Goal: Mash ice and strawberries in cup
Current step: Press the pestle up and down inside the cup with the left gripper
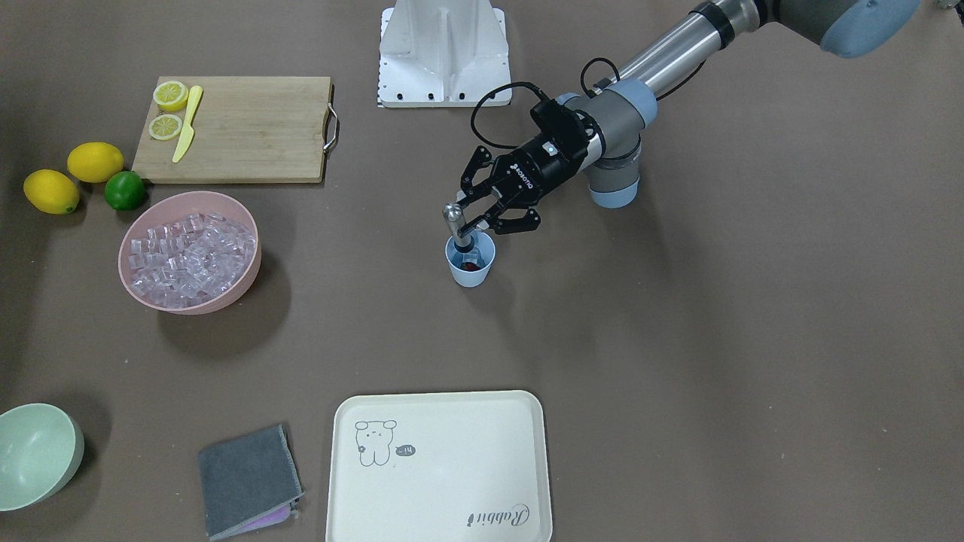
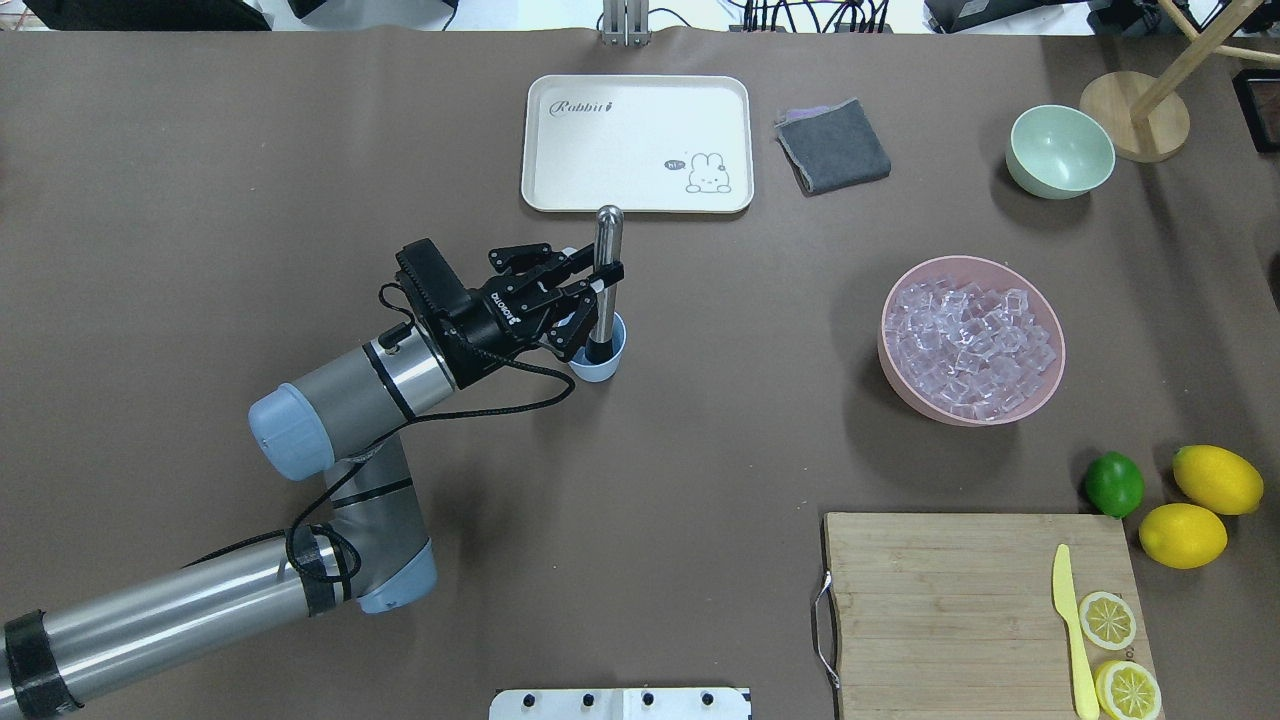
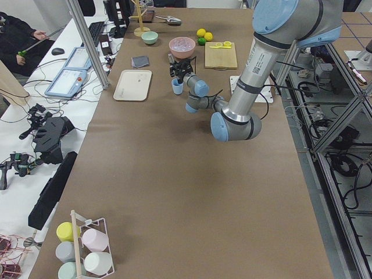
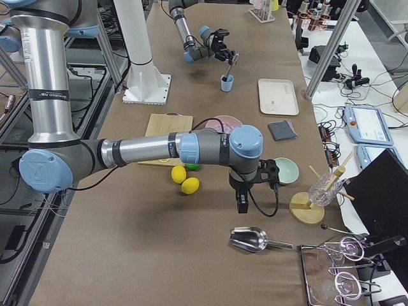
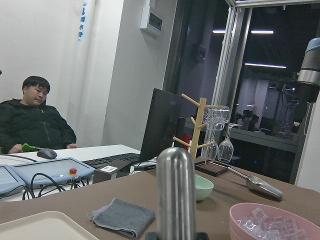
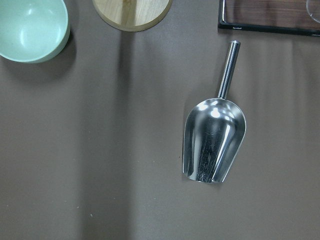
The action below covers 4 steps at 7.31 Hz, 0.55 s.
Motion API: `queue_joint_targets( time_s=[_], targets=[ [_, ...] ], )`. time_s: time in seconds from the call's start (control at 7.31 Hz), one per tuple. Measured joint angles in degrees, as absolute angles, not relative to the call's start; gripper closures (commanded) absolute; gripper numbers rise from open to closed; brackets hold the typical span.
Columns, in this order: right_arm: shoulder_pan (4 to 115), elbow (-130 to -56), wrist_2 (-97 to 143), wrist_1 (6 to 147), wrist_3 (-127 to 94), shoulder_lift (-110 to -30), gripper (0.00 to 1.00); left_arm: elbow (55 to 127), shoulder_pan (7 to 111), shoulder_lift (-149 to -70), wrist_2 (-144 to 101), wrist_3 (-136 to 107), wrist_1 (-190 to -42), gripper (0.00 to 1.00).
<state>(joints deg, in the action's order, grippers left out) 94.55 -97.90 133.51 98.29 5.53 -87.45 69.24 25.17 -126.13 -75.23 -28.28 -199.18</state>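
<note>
The left gripper (image 1: 473,220) is clamped on a steel muddler (image 1: 454,217) standing in the cup (image 1: 471,274), a red strawberry (image 1: 471,266) at its bottom. The ice (image 1: 192,252) fills the pink bowl (image 1: 205,307), well apart. The right gripper (image 4: 242,205) is open and empty, above the metal scoop.

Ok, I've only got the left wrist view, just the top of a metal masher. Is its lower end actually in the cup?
Observer: Yes. Overhead, the masher stands with its lower end inside the cup, the left gripper shut on its shaft.
Operator: Anything in the cup?
Observer: From the front, something red, seemingly the strawberry, beside the masher's foot; nothing else I can make out.
Operator: And the right arm?
Observer: Its wrist camera looks straight down on a metal scoop.
</note>
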Motion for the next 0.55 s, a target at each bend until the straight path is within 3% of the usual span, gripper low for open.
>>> queue_joint_targets(
  time_s=[0.55],
  targets=[
    [94.7,-97.9,133.4,98.2,5.6,-87.7,0.01,68.8,25.3,-125.7,-72.5,-28.2,-203.6,1.00]
  ],
)
